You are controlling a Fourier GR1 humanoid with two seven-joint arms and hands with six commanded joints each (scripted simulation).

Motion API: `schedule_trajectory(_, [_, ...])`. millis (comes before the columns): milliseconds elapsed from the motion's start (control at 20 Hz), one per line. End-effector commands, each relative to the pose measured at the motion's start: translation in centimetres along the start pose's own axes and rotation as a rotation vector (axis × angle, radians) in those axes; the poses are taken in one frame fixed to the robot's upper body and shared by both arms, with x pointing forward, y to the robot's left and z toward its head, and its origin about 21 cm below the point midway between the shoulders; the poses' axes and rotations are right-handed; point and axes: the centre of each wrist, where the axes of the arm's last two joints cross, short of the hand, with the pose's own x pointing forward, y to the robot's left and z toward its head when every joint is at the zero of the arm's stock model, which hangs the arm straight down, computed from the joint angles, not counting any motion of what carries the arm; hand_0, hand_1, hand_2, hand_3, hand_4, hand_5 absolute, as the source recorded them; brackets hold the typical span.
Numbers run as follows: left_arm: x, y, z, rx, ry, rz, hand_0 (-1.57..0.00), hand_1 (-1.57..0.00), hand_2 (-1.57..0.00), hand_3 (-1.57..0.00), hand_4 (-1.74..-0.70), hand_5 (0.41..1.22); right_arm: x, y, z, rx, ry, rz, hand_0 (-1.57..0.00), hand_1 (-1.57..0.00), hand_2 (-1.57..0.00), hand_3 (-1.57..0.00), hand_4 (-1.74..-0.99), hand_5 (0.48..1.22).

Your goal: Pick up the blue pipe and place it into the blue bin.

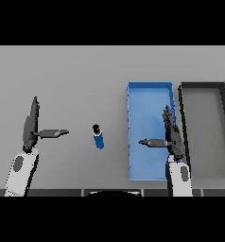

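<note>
A short blue pipe (99,136) with a dark open end lies on the grey table, just left of the blue bin (133,94). My right hand (171,134) hovers over the bin's right side, fingers straight and thumb pointing left, holding nothing. The pipe is well to the left of that hand, outside the bin. My left hand (30,126) is at the far left, open, its thumb pointing right toward the pipe with a clear gap between them.
A dark grey bin (182,94) stands right beside the blue bin, at the table's right edge. Bare table stretches between the left hand and the pipe and across the back.
</note>
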Motion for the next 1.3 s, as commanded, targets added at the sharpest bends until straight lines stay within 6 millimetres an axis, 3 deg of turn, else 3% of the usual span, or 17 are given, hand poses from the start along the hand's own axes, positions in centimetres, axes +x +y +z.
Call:
schedule_trajectory(0, [0.0,-0.1,-0.1,0.0,-0.004,0.001,0.0,0.0,0.0,0.0,-0.97,0.594,0.0,0.0,-0.1,-0.001,0.001,0.0,0.0,0.0,0.0,0.0,-1.21,0.594])
schedule_trajectory(250, [0.4,-0.8,-0.8,0.0,-0.006,0.008,0.0,0.0,0.0,0.0,-0.97,0.594,-0.3,-0.7,-0.6,-0.003,0.015,0.001,0.0,0.0,0.0,0.0,-1.21,0.594])
schedule_trajectory(300, [0.5,0.4,-0.6,-0.146,-0.046,-0.074,0.0,0.0,0.0,0.0,-0.97,0.594,0.6,-1.6,-0.4,0.059,-0.056,0.153,0.0,0.0,0.0,0.0,-1.21,0.594])
schedule_trajectory(400, [0.5,2.3,-0.7,-0.288,-0.056,-0.145,0.0,0.0,0.0,0.0,-0.97,0.596,1.3,-1.9,0.2,0.124,-0.104,0.296,0.0,0.0,0.0,0.0,-1.198,0.589])
schedule_trajectory(700, [0.8,2.9,-0.3,-0.439,-0.107,-0.18,0.0,0.0,0.0,0.0,-0.97,0.59,1.6,-1.8,0.6,0.163,-0.105,0.363,0.0,0.0,0.0,0.0,-1.182,0.583])
schedule_trajectory(1100, [2.4,-0.2,3.3,-0.731,-0.032,-0.246,0.0,0.0,0.0,0.0,-1.03,0.496,2.3,-1.3,0.4,0.169,-0.109,0.315,0.0,0.0,0.0,0.0,-1.229,0.576])
schedule_trajectory(1250, [1.9,-2.8,4.3,-0.817,-0.029,-0.256,0.0,0.0,0.0,0.0,-1.08,0.472,2.3,-1.5,0.6,0.164,-0.106,0.327,0.0,0.0,0.0,0.0,-1.219,0.572])
